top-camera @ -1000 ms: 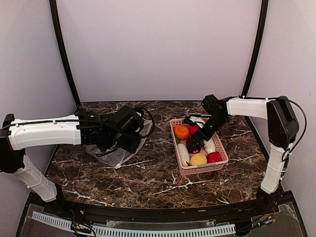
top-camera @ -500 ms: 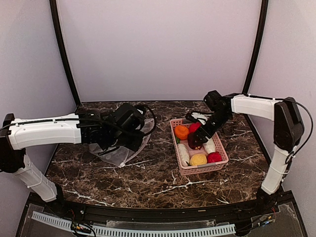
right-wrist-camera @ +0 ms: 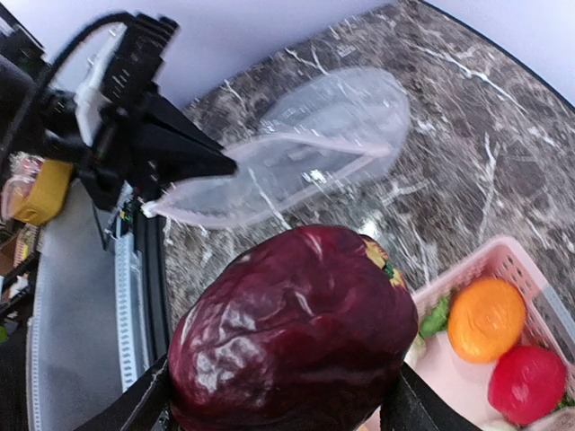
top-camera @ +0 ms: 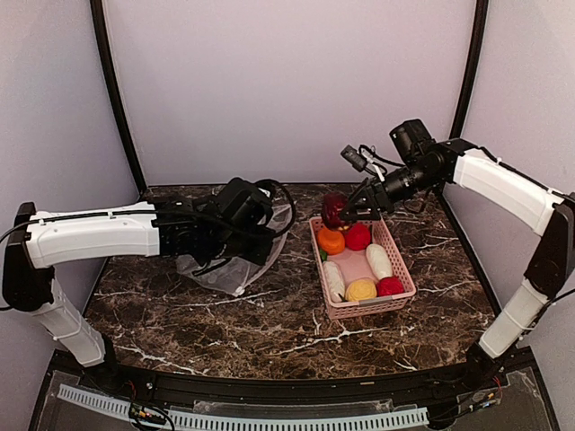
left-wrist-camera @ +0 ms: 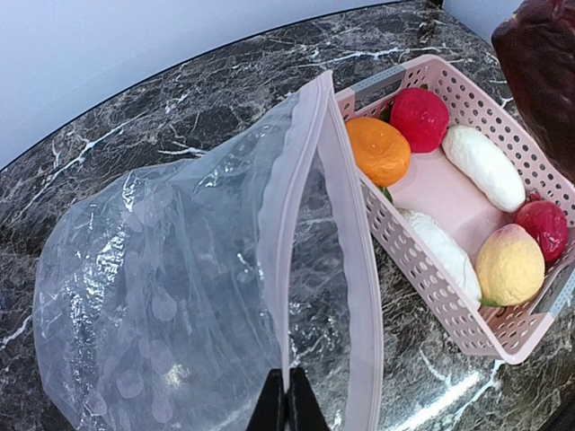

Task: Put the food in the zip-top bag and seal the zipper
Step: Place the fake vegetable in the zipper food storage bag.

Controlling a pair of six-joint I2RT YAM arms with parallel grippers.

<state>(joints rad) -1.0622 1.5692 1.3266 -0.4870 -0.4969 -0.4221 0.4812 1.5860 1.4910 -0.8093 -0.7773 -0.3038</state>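
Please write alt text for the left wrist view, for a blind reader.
The left gripper pinches the mouth edge of the clear zip-top bag, holding it open beside a pink basket of toy food on a marble table.

I see my left jaws clamped on the zip-top bag (left-wrist-camera: 153,287) at its zipper (left-wrist-camera: 292,215); mouth gaping ahead, pink basket (left-wrist-camera: 422,287) of food (left-wrist-camera: 378,151) just right.

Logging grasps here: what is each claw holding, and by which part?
Right claw: the dark maroon wrinkled toy fruit, clamped across its sides. Left claw: the clear plastic zip-top bag, pinched at its white zipper edge.
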